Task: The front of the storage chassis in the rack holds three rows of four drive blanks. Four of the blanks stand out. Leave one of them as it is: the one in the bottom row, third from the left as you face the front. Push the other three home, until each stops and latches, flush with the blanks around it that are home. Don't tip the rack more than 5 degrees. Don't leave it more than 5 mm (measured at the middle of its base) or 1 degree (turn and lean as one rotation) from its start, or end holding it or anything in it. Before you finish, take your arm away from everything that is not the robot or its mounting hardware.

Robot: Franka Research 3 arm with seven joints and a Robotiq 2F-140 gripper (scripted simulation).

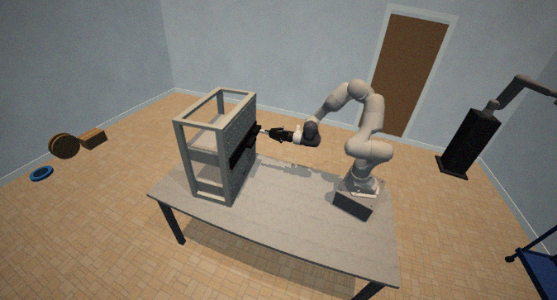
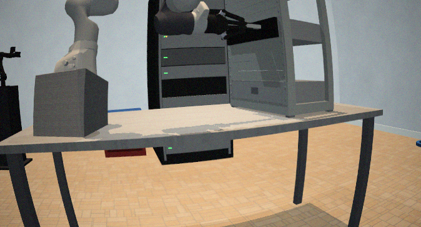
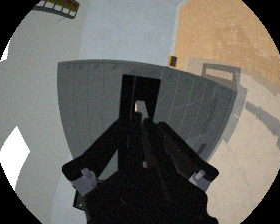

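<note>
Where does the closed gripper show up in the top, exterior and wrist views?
Top: the gripper is mid-frame, fingers shut and empty, at the rack's dark front.
Exterior: the gripper is upper middle, against the black chassis band.
Wrist: the gripper is at centre, its linkages filling the lower half.
Shared landmark: the grey rack front, seen in all three.

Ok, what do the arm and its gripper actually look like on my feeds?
The arm is pale grey-white with rounded, bulbous joints. Its last wrist link is dark, then comes a white collar. The gripper is black, with slim linkage jaws. No loose cables show. The arm stands on a dark grey block.
</note>
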